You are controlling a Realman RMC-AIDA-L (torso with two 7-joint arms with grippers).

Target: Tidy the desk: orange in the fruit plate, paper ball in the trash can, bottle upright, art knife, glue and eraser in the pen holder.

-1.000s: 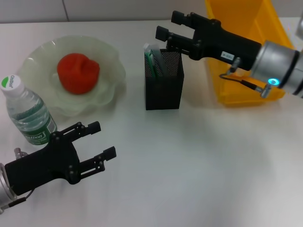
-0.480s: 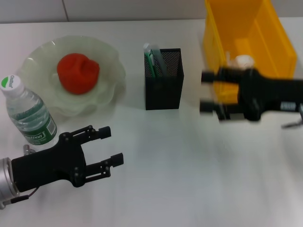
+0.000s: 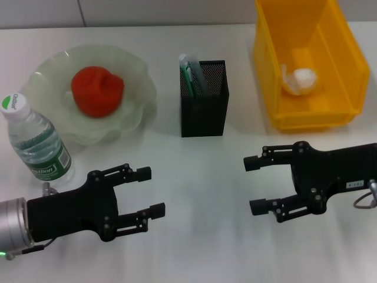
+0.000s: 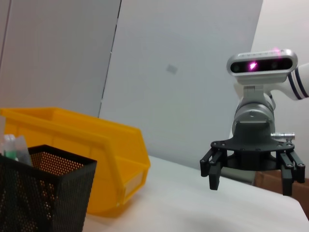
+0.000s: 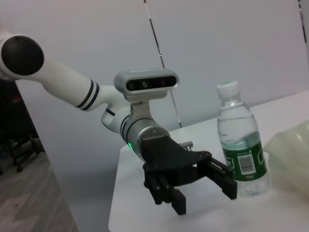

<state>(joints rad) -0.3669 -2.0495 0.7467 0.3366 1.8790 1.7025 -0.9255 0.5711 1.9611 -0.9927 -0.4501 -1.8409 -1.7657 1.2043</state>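
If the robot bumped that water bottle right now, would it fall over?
Probably not from a light nudge: the bottle stands upright on the table and looks nearly full, so likely heavy for its size. It is tall and narrow, though, so a push near the cap could tip it, and being round it would then roll.

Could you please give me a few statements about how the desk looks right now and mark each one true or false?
1. The orange lies in the fruit plate. True.
2. The bottle lies on its side. False: it stands upright beside the plate.
3. The paper ball is inside the yellow bin. True.
4. The right gripper holds the pen holder. False: it is open and empty over the table, apart from the holder.
5. The left gripper is shut on the bottle. False: it is open, holds nothing and sits near the bottle without touching it.
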